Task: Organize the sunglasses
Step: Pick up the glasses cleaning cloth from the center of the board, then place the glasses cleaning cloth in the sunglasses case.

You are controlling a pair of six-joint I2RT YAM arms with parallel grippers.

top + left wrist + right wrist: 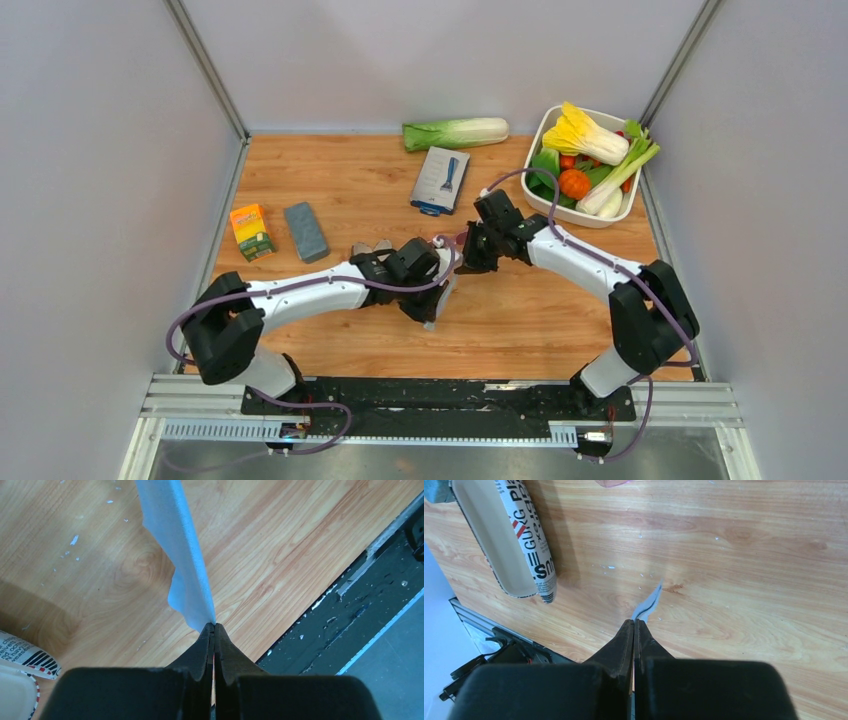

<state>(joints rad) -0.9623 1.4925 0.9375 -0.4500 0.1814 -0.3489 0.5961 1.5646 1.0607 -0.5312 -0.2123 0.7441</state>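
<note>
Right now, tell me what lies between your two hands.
A light blue cloth spans that gap, pinched by the left hand and the right hand. Both wrist views show it.

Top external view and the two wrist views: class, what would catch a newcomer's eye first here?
Over the middle of the wooden table, the left tool and the right tool meet, both pinched shut on a light blue cloth. At the far right corner, a white basin heaped with bright vegetables stands out. A long cabbage lies at the far edge beside it.
</note>
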